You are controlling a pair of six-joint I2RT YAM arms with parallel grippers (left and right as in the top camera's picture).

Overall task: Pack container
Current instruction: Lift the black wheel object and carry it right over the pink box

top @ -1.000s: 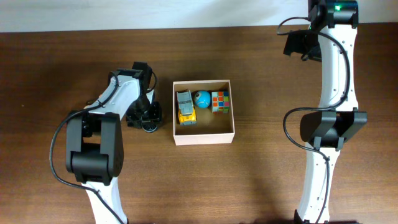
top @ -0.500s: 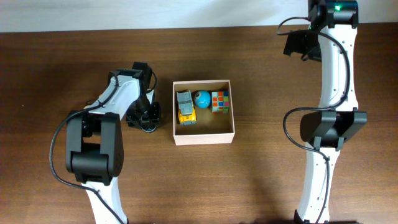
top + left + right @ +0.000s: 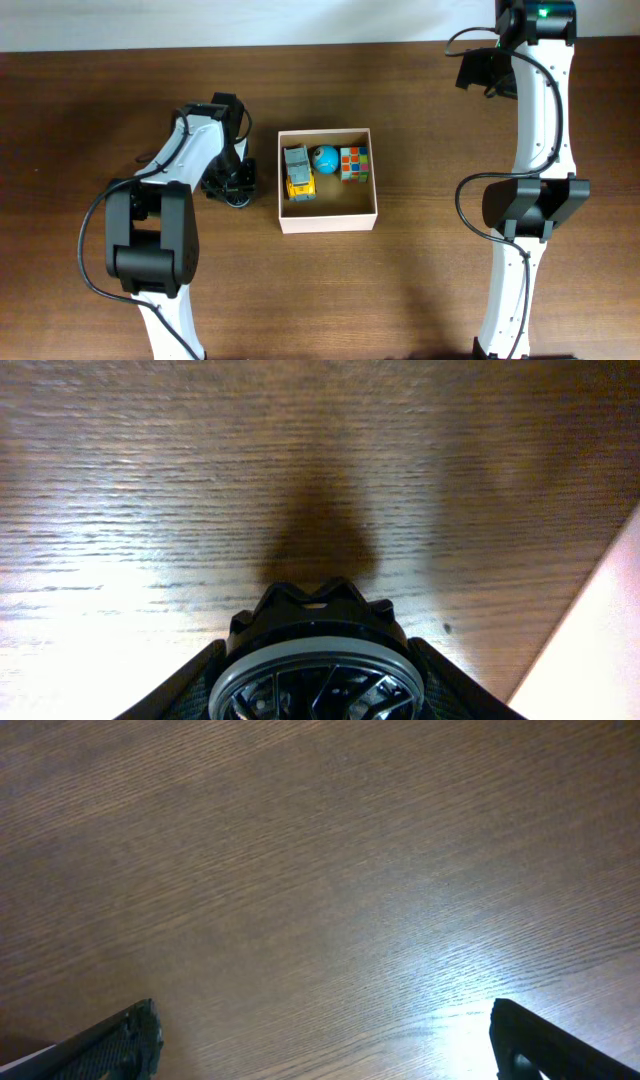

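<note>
So the left hand (image 3: 232,187) stayed beside the container (image 3: 327,222), clamped on a black wheel (image 3: 318,650).
Wooden surface (image 3: 420,300) had the container dead centre; right hand (image 3: 320,1055) hung wide open; inside sat truck (image 3: 298,172), colour cube (image 3: 353,163), blue ball (image 3: 325,157).

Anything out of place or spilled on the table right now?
Nothing stands out. The toy truck, blue globe ball and puzzle cube sit inside the container; left gripper holds a black toothed wheel beside it.

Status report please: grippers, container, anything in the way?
Left gripper shut on black wheel beside container. Right gripper open over table. Container holds truck, ball, cube. Nothing between.
</note>
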